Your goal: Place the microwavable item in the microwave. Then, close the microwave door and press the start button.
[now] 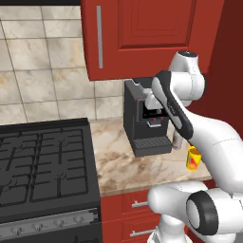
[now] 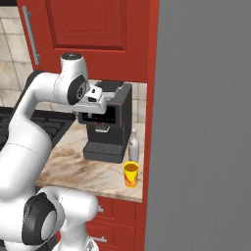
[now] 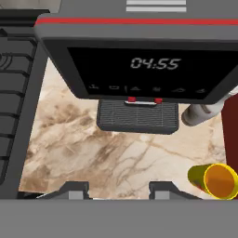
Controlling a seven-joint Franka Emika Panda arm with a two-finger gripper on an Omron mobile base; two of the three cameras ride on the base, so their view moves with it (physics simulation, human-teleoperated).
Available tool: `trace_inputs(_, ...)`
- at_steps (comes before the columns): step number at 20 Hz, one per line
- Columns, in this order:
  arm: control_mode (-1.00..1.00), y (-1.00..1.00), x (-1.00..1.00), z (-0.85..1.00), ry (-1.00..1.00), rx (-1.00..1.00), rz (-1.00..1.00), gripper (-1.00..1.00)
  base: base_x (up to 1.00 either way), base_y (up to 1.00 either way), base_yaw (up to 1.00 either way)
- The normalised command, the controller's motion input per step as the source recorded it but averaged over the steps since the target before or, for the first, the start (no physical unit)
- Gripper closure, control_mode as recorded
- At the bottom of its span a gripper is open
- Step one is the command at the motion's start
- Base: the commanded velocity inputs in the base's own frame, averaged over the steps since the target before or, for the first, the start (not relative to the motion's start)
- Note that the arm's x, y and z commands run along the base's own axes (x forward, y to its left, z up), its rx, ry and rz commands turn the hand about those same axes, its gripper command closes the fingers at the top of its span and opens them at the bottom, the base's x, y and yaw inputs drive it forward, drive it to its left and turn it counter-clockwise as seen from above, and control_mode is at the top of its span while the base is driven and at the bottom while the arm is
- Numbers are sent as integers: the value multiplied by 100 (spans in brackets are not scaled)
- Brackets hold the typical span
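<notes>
cup (image 2: 131,174): yellow w/ red mark, upright on worktop (image 2: 73,169), near front edge, at right end by the grey fridge side (image 2: 206,122); in left base view (image 1: 192,158) partly behind the arm; in hand view (image 3: 215,180) at lower right, open mouth seen, orange inside.
bottle (image 2: 133,145): pale, slim, upright just behind cup, just right of coffee machine; apart from cup; in hand view (image 3: 204,111) leans in from right edge.
coffee machine (image 2: 105,125): black, on worktop against tiled wall, under red cabinet (image 2: 93,29); hand view (image 3: 139,65) shows display reading 04:55, red line on top, drip tray (image 3: 138,116) below.
claw (image 3: 118,188): above worktop, in front of coffee machine, well left of cup; tips apart, nothing between them, released; marble seen in the gap.
arm (image 1: 180,102): bent high, hand at coffee machine's front face, above worktop.
stove (image 1: 42,166): black grates, left of worktop; knobs along front.
drawers (image 1: 137,213): red, below worktop, metal handles.
cup vs claw: not touching, cup off to the claw's right.
</notes>
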Motion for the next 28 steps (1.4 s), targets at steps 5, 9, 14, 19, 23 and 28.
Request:
trace_inputs(5,-100,0,-12,-6,-3,0,0,-100,0,0,0)
trace_inputs(9,-100,1,10,-83,15,-14,0,-100,0,0,0)
trace_inputs(14,-100,-45,-47,-77,-7,-2,0,-100,0,0,0)
trace_inputs(19,-100,-82,-36,-40,-3,0,0,-100,0,0,0)
trace_inputs(23,-100,-51,5,-51,4,0,0,-100,0,0,0)
trace_inputs(28,-100,-22,22,-34,9,-1,0,-100,0,0,0)
